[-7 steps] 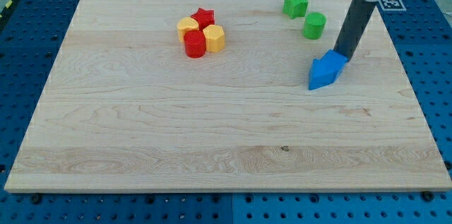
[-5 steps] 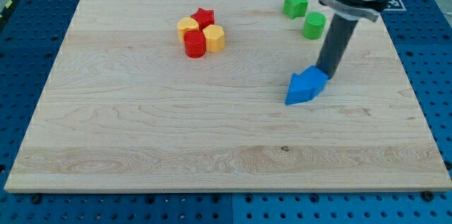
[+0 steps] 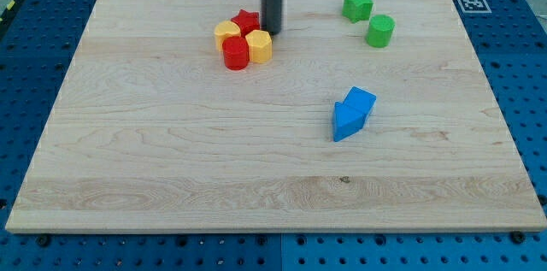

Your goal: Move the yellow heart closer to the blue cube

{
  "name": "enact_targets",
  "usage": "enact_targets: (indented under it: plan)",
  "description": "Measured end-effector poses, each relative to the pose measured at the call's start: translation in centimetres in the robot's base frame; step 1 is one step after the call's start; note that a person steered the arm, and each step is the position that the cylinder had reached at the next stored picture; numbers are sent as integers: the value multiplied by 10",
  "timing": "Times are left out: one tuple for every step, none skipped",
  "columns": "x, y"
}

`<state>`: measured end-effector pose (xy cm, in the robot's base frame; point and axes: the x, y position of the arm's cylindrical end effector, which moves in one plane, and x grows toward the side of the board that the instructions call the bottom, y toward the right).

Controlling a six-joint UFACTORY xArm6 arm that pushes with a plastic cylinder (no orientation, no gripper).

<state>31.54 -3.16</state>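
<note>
Table [image 3: 171,177] of pale wood. Cluster near the top edge, left of centre: yellow heart [image 3: 226,31], red star [image 3: 246,21], red cylinder [image 3: 236,53] and yellow hexagonal block [image 3: 259,46], all touching or nearly so. Blue blocks [image 3: 352,111]: two joined shapes, individual forms unclear, right of centre, well apart from the cluster. Green star [image 3: 357,4] and green cylinder [image 3: 380,30] near the top right corner. My tip [image 3: 272,31]: a plain rod holding nothing, just beside the red star, behind the yellow hexagonal block.
</note>
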Motion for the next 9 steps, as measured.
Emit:
enact_targets:
  plan:
    - [0,-35]
    - [3,-34]
    - [23,-22]
    - [25,3]
    - [37,15]
    - [56,15]
    - [69,23]
    - [86,46]
    - [103,74]
